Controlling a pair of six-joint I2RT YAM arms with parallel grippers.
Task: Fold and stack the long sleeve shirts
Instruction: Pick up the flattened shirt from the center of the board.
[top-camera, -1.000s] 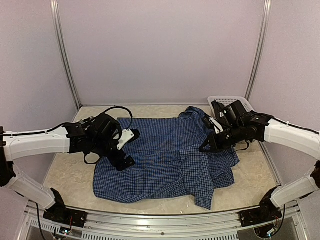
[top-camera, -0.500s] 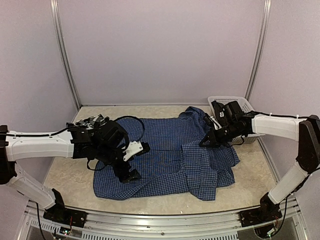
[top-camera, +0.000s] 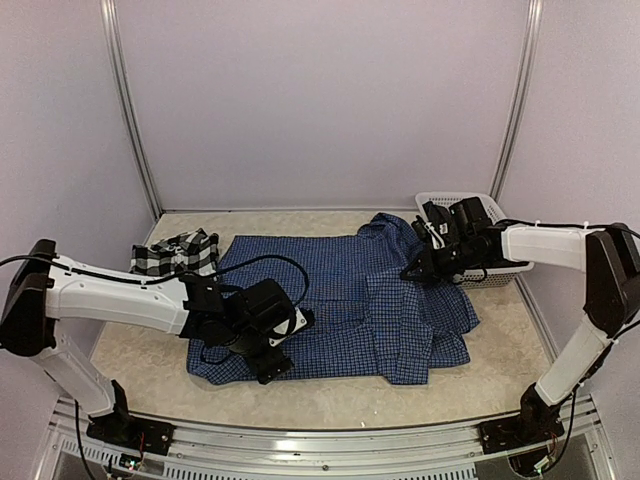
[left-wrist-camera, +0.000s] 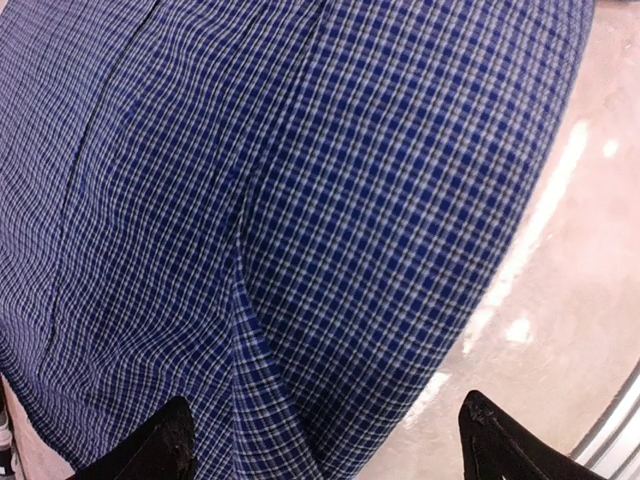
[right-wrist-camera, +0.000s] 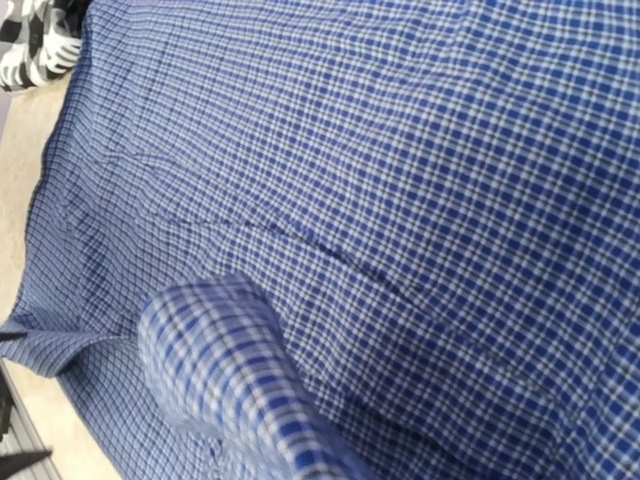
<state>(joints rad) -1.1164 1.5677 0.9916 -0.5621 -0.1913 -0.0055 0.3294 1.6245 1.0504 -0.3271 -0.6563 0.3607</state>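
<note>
Folding the blue shirt (top-camera: 350, 310): my left claw (left-wrist-camera: 330, 445) hangs spread above its near hem; my right claw (top-camera: 415, 272) sits at its right side, grip unreadable. Next I'd pinch that hem.

Blue check shirt (left-wrist-camera: 300, 200) on table (left-wrist-camera: 590, 300); end effector (left-wrist-camera: 325, 400) spread, possibly touching cloth.

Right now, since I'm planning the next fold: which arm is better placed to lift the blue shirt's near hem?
Left. The left hand hovers open over the near hem of the blue shirt. The right hand is across the shirt beside the white basket, apparently pinching a fold of it.
</note>
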